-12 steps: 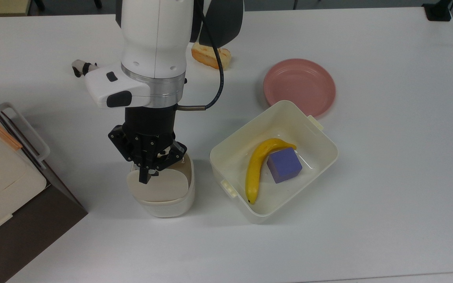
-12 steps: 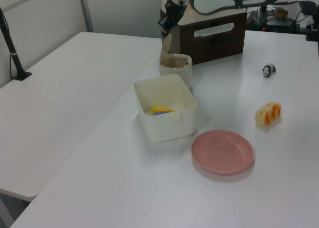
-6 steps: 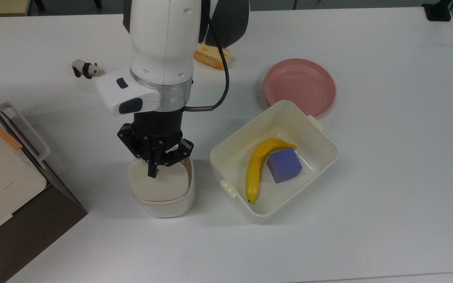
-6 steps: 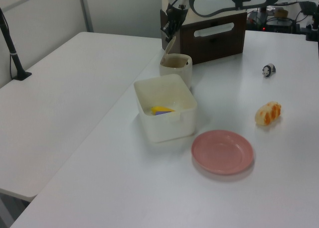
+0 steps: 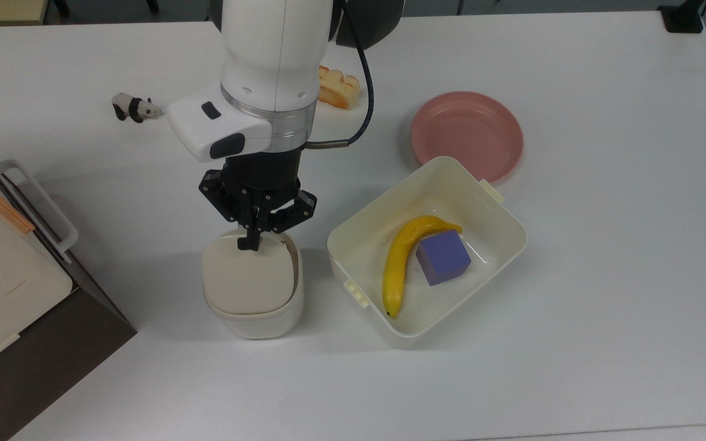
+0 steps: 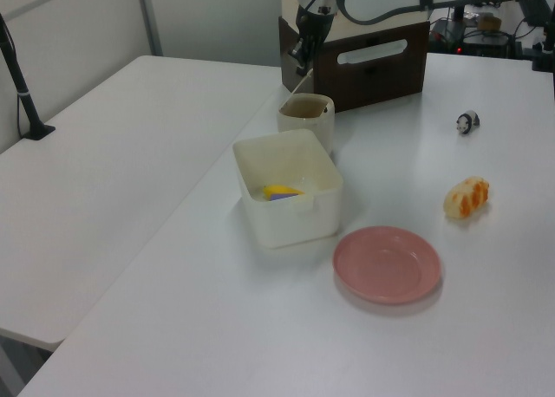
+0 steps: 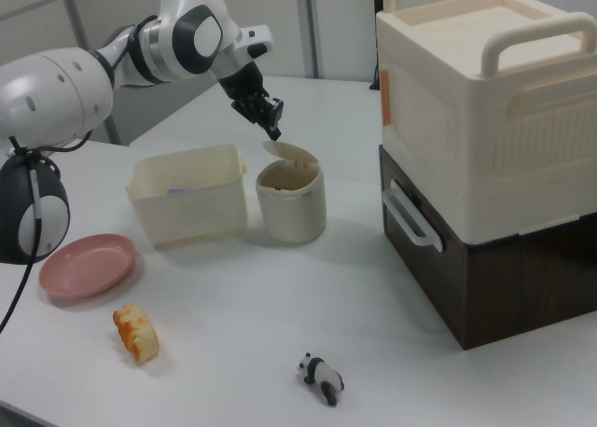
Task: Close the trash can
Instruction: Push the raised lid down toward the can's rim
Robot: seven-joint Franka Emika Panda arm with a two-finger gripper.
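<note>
jaws nearly shut, holding nothing, tip at the raised lid edge of the trash can [image 5: 254, 288]; lid tilted, partly open. tub [image 5: 488, 260] just beside, top view's right; surface bare in front.

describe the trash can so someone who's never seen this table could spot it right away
In the top view, find the large cream tub holding a banana and a purple cube. The trash can stands just to the top view's left of it, under the gripper. It is smaller, with rounded corners and a tilted beige hinged lid.
</note>
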